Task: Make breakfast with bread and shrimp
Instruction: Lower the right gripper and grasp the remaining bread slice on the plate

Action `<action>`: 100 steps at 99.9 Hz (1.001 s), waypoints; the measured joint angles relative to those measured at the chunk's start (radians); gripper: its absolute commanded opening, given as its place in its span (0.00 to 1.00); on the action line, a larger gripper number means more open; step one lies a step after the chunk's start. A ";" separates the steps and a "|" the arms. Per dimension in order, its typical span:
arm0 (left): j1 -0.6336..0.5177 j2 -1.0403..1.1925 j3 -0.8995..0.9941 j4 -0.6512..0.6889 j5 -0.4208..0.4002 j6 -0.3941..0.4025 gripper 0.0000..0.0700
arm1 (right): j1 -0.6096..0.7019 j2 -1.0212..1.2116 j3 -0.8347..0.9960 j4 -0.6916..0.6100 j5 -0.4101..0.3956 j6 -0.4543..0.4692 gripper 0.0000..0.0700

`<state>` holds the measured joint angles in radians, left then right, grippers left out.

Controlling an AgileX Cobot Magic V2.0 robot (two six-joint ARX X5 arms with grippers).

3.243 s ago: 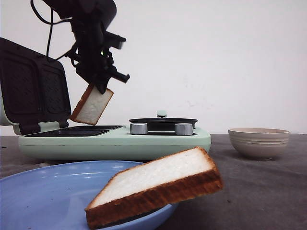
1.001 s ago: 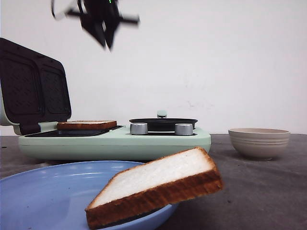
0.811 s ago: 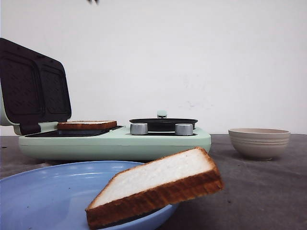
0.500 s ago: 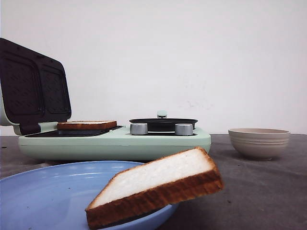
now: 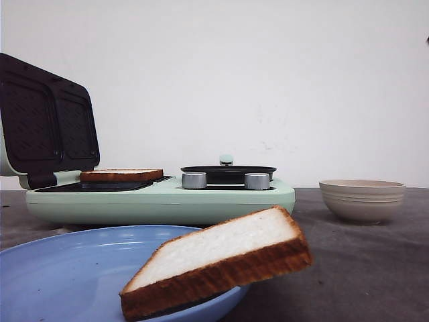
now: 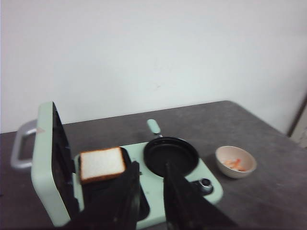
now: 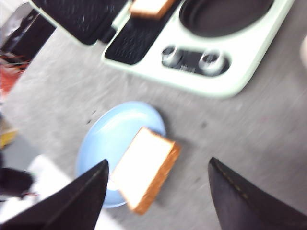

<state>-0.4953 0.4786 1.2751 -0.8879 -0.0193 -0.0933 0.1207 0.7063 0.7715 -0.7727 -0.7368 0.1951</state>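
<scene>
Front view: neither arm appeared. One bread slice (image 5: 121, 175) lay flat on the left grill plate of the mint-green breakfast maker (image 5: 161, 198), whose lid (image 5: 47, 121) stood open. A dark round pan (image 5: 228, 170) sat on the maker's right half, behind two silver knobs (image 5: 194, 180). A second bread slice (image 5: 218, 263) rested tilted on the rim of the blue plate (image 5: 60, 275), overhanging its right edge. A beige ribbed bowl (image 5: 362, 198) stood on the grey counter (image 5: 348, 268), well to the right of the maker.

Left wrist view: the left tool (image 6: 151, 191) hung high over the maker, fingers slightly parted, holding nothing. The shrimp (image 6: 235, 164) lay in the bowl as orange-pink bits.

Right wrist view (blurred): the right tool (image 7: 158, 191) was spread wide and empty, above the plate and its slice.
</scene>
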 measured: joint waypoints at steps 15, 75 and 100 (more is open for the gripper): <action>0.000 -0.150 -0.061 -0.025 0.052 0.000 0.01 | 0.049 0.092 0.000 0.000 -0.019 0.058 0.57; 0.000 -0.187 -0.072 -0.228 0.209 0.049 0.01 | 0.323 0.340 0.000 0.096 0.109 0.180 0.58; 0.000 -0.187 -0.072 -0.151 0.206 0.018 0.01 | 0.440 0.479 0.000 0.098 0.121 0.204 0.70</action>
<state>-0.4953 0.2913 1.2030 -1.0389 0.1867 -0.0753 0.5610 1.1854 0.7715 -0.6743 -0.6155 0.3988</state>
